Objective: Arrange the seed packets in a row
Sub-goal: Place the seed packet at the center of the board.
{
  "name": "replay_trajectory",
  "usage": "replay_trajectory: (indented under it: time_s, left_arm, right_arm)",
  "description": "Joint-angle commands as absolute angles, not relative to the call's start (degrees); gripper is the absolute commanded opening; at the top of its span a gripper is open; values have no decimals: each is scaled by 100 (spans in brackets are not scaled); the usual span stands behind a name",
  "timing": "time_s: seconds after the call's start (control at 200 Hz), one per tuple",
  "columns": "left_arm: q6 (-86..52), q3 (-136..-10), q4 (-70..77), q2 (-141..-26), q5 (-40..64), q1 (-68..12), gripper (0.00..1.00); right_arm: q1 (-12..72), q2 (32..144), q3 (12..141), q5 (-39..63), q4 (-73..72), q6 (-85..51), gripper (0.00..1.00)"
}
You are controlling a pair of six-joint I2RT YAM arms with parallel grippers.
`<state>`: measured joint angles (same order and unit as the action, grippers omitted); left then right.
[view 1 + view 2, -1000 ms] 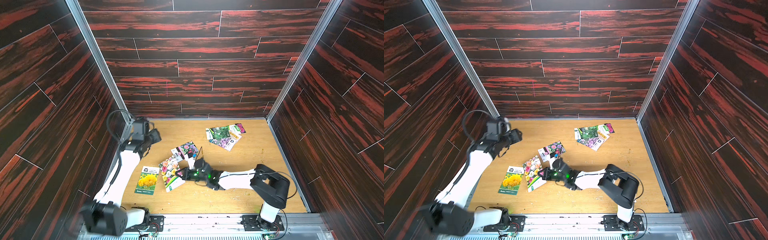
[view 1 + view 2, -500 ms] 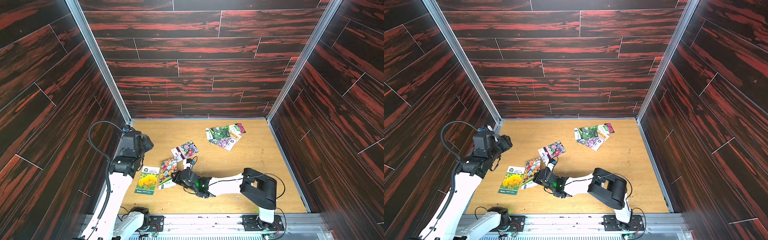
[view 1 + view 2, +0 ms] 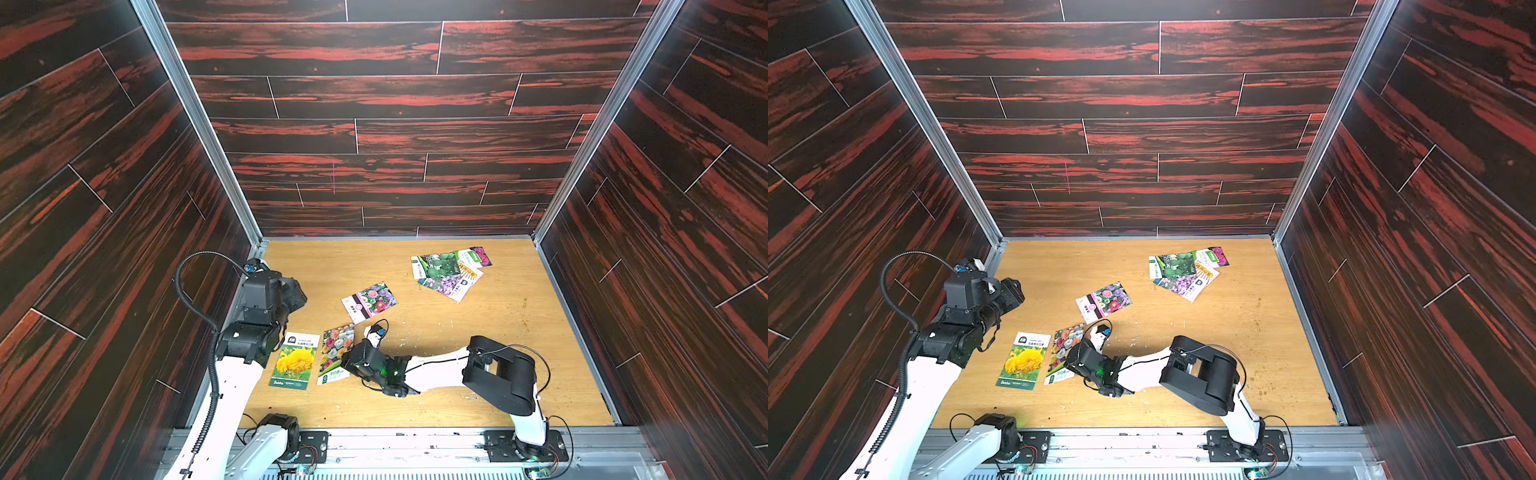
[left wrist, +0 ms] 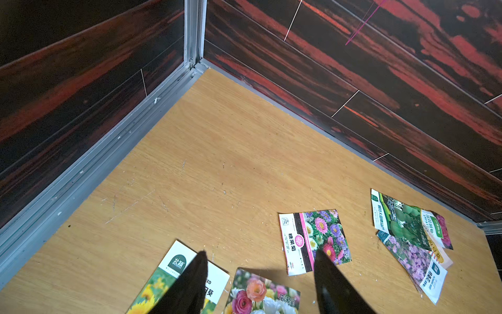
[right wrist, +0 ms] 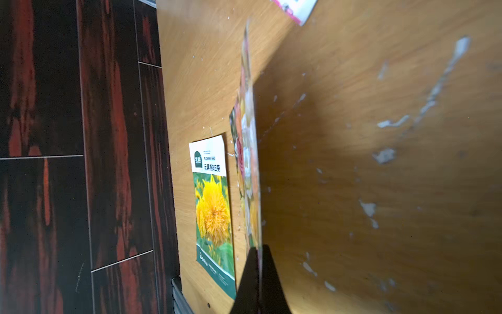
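Note:
A yellow-flower seed packet (image 3: 294, 360) (image 5: 213, 206) lies flat at the near left of the wooden floor. Just right of it, my right gripper (image 3: 353, 361) (image 5: 259, 248) is shut on the edge of a rose-printed packet (image 3: 336, 351) (image 5: 248, 152), which tilts up off the floor. A pink-banded mixed-flower packet (image 3: 369, 301) (image 4: 312, 240) lies alone near the middle. Several more packets overlap in a pile (image 3: 451, 270) (image 4: 410, 236) at the back right. My left gripper (image 3: 297, 293) (image 4: 260, 252) hangs open and holds nothing, by the left wall above the yellow packet.
Dark red wood-pattern walls (image 3: 374, 137) close in the floor on three sides, with metal rails (image 4: 89, 163) along their foot. Small white flecks (image 5: 385, 156) dot the floor. The right arm's elbow (image 3: 498, 374) is raised above the floor at the near right.
My right gripper has lowered the rose packet beside the yellow packet. The left arm has drawn back toward the near left wall, still open.

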<state>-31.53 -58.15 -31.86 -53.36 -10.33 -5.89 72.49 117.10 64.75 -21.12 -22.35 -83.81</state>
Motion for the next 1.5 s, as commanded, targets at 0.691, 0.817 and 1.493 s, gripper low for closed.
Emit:
replay_trajectory:
  time_s: [0.691, 0.817, 1.493]
  left_arm:
    - [-3067, -5720, -3443, -5199, -911, -563, 64]
    - [-3042, -5695, -3463, -5177, -896, -569, 64]
    - [-3458, -4474, -786, -6547, 1201, -576, 68]
  right_arm:
    - [7374, 11889, 7421, -1762, -204, -8376, 60]
    - [7366, 11722, 7450, -1934, 413, -8367, 71]
    - [4862, 10469, 5482, 30, -1247, -6276, 85]
